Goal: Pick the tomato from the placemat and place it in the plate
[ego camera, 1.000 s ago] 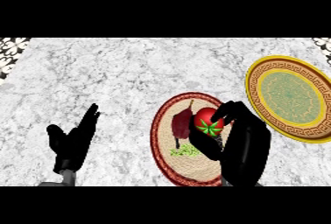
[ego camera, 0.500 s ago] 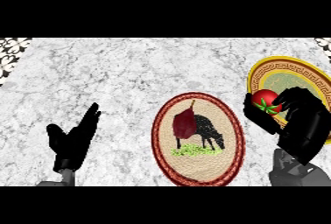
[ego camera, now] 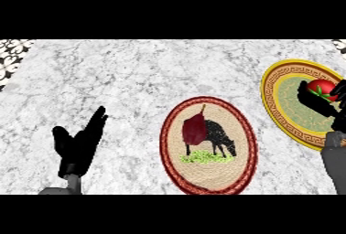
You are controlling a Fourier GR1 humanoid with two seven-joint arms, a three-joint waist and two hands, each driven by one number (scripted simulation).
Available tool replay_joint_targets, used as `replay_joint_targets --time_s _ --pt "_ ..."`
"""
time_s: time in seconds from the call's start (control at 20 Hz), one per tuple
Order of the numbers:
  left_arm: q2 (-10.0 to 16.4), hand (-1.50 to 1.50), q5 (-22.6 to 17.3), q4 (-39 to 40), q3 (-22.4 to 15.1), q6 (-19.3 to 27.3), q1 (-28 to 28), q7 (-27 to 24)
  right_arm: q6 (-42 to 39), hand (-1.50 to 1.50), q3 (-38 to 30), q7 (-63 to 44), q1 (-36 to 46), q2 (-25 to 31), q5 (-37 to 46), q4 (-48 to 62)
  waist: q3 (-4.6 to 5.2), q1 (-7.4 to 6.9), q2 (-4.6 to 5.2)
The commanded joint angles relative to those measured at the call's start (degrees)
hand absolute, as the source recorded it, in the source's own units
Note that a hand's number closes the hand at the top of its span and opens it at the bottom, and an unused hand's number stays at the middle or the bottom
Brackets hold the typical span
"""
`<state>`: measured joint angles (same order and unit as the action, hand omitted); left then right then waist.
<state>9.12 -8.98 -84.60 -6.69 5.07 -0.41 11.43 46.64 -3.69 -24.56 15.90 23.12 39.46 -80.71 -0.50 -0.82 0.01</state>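
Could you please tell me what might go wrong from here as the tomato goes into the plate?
1. The right hand curls round the tomato over the right part of the plate. Released there, the round tomato might roll towards the rim or over it.
2. The hand and the plate are both cut off by the view's right edge, so the release may be hard to check.

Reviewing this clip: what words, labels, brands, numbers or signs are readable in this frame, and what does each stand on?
None: no readable word, number, brand or sign shows anywhere.
The placemat bears only a picture of a black animal beside a red shape, no lettering.
The plate has a key-pattern border on its rim, not writing.
The tomato, the right hand curled round it and the left hand carry no marks.
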Motion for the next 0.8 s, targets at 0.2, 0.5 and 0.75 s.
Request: replay_joint_targets --time_s 0.2,0.5,0.75 --pt "-3.07 0.0 2.22 4.71 -2.22 0.66 1.68 -1.85 -2.17 1.5 -9.16 21.69 8.78 5.47 -17.53 21.17 0.35 -0.2 0.53" --pt "-1.64 0.0 1.69 3.68 -1.73 -0.99 1.77 -1.6 -17.86 -1.5 -7.72 16.57 12.54 8.59 -16.83 37.4 0.35 -1.35 0.82" --pt "-2.14 0.0 0.3 3.2 -0.8 -1.1 -1.18 1.27 -21.1 -1.5 -13.35 32.02 17.7 7.22 -23.55 46.54 0.23 -1.29 0.94"
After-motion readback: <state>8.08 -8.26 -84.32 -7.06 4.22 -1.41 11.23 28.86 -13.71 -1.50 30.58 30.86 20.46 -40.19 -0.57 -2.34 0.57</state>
